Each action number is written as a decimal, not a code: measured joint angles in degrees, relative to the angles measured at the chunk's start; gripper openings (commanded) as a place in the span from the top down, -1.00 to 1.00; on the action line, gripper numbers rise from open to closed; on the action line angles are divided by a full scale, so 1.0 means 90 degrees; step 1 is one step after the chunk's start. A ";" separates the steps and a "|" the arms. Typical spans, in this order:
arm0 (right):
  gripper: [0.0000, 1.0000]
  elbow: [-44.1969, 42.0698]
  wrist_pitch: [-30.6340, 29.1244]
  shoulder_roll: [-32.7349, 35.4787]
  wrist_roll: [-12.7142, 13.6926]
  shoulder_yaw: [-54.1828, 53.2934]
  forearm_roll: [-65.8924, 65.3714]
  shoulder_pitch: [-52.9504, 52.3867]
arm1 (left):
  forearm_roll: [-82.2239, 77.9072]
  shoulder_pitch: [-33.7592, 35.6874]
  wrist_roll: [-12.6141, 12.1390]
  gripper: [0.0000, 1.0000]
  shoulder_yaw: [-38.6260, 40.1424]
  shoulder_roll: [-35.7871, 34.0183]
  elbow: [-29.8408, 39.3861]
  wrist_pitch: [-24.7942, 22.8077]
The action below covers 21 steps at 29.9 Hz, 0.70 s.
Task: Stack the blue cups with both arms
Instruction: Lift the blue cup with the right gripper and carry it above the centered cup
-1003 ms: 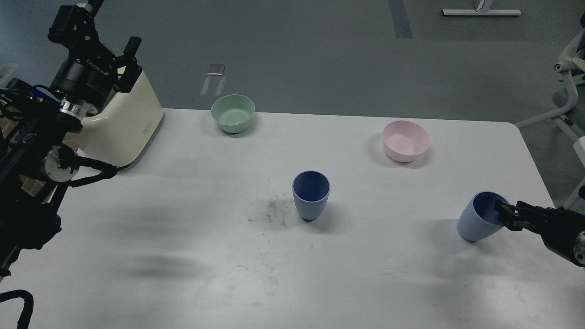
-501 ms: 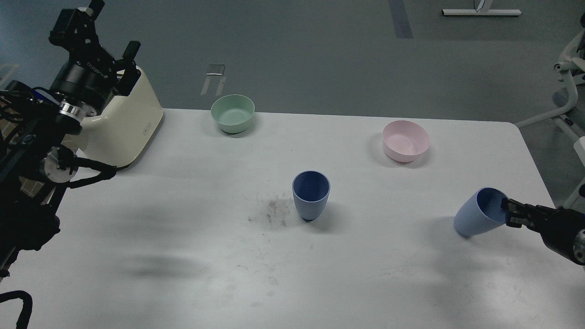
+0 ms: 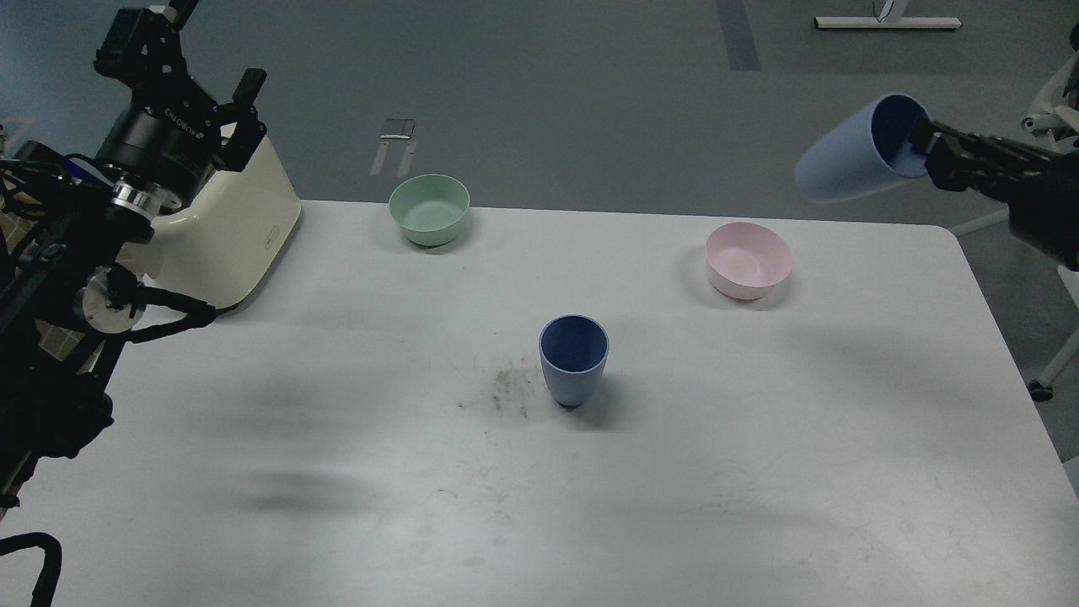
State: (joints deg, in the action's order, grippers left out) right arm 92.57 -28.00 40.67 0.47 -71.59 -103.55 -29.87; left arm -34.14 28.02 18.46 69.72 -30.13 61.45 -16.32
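One blue cup [image 3: 573, 358] stands upright near the middle of the white table [image 3: 337, 438]. My right gripper [image 3: 926, 145] is shut on the rim of the second blue cup [image 3: 847, 156] and holds it high above the table's far right, tipped on its side with the base pointing left. My left gripper [image 3: 211, 51] is raised at the far left over a cream appliance, fingers spread apart and empty.
A green bowl [image 3: 429, 208] sits at the table's back, a pink bowl [image 3: 748, 260] at the back right below the lifted cup. A cream appliance [image 3: 228, 228] stands at the back left. A dirty smudge [image 3: 504, 392] lies left of the standing cup.
My right gripper has lifted its blue cup from the table's right side high up and toward the back. The left arm shifted only slightly.
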 measured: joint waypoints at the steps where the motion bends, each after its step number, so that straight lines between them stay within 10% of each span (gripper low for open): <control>1: 1.00 0.0002 0.0000 -0.0096 0.0021 0.0393 0.0000 -0.0386 | 0.0003 -0.0003 0.0003 -0.95 0.0000 0.0002 -0.0013 -0.0005; 21: 1.00 -0.0718 0.0000 -0.2007 0.0582 0.4176 -0.0203 -0.2501 | -0.0036 0.0703 0.0005 -0.95 -0.0523 0.0398 -0.0339 -0.0005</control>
State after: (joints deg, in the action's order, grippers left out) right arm 86.11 -28.00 22.60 5.71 -34.01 -105.38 -52.38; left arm -34.46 34.35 18.51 65.01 -26.55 58.39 -16.36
